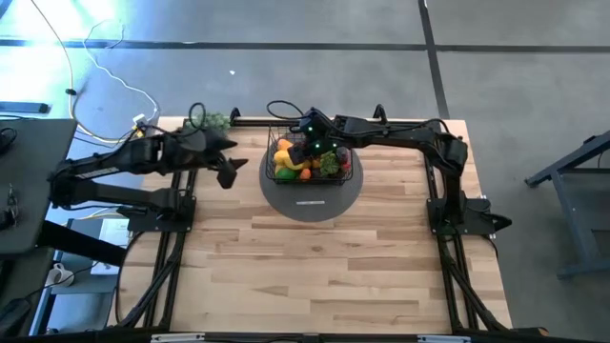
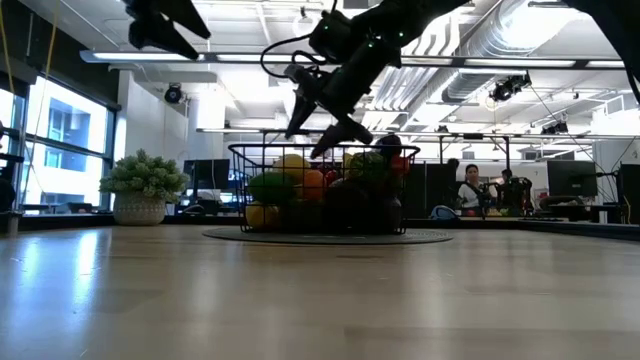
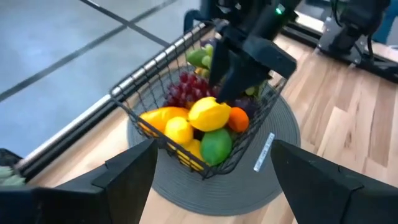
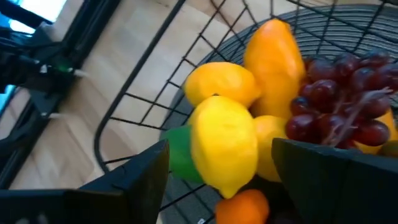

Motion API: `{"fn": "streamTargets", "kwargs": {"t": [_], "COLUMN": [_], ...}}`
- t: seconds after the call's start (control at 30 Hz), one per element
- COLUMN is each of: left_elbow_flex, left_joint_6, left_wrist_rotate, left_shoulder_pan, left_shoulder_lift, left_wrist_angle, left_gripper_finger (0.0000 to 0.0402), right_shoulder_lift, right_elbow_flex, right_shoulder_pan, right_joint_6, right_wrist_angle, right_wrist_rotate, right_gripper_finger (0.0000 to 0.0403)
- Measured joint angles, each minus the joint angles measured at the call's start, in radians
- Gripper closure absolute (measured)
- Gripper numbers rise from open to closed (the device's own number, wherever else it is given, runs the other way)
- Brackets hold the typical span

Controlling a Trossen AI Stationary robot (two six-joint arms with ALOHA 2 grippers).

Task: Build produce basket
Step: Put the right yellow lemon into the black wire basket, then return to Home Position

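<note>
While it hangs over the basket, right gripper: fingers partly open, nothing between them, poised just above the fruit.
Directly under the right gripper: a yellow lemon on top of the produce, with a second lemon and an orange mango just beyond it.
Beside that lemon: purple grapes, a green fruit and a small orange fruit.
Around the produce: the black wire basket.
Beneath the basket: a round grey disc on the wooden table.
Away from the right gripper, off the basket's side: left gripper, raised above the table, fingers wide apart and empty.
Past the left gripper, near the table's far edge: a leafy bunch.
</note>
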Motion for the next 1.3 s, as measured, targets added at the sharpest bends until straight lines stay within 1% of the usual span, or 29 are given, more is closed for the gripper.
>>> {"fn": "streamTargets", "kwargs": {"t": [0.23, 0.33, 0.47, 0.73, 0.8, 0.97, 1.17, 1.23, 1.3], "left_elbow_flex": [-0.003, -0.037, -0.125, -0.343, -0.39, -0.47, -0.556, -0.584, -0.616], "left_joint_6": [0.0, -0.006, -0.009, 0.019, 0.028, 0.027, 0.021, 0.032, 0.033], "left_wrist_rotate": [-0.01, -0.005, 0.007, 0.084, 0.107, 0.133, 0.164, 0.179, 0.186], "left_shoulder_pan": [0.0, -0.001, -0.004, -0.022, -0.023, -0.023, -0.023, -0.023, -0.023], "left_shoulder_lift": [-0.092, -0.135, -0.206, -0.352, -0.385, -0.477, -0.617, -0.667, -0.714], "left_wrist_angle": [-0.056, -0.055, -0.011, 0.255, 0.295, 0.315, 0.338, 0.345, 0.361], "left_gripper_finger": [0.0097, 0.0097, 0.0097, 0.0097, 0.0097, 0.0097, 0.0097, 0.0097, 0.0097], "right_shoulder_lift": [-0.019, -0.034, -0.056, -0.08, -0.084, -0.111, -0.184, -0.213, -0.239], "right_elbow_flex": [0.0, 0.0, 0.0, 0.0, 0.0, 0.001, 0.001, 0.001, 0.001], "right_shoulder_pan": [0.027, 0.044, 0.072, 0.143, 0.161, 0.19, 0.199, 0.204, 0.211], "right_joint_6": [0.056, 0.063, 0.062, -0.025, -0.031, -0.028, -0.03, -0.038, -0.062], "right_wrist_angle": [0.025, 0.057, 0.121, 0.307, 0.329, 0.355, 0.335, 0.332, 0.329], "right_wrist_rotate": [-0.005, 0.008, 0.016, 0.008, 0.009, 0.006, 0.011, 0.036, 0.084], "right_gripper_finger": [0.014, 0.0139, 0.0139, 0.0139, 0.0139, 0.0139, 0.0139, 0.0139, 0.0139]}}
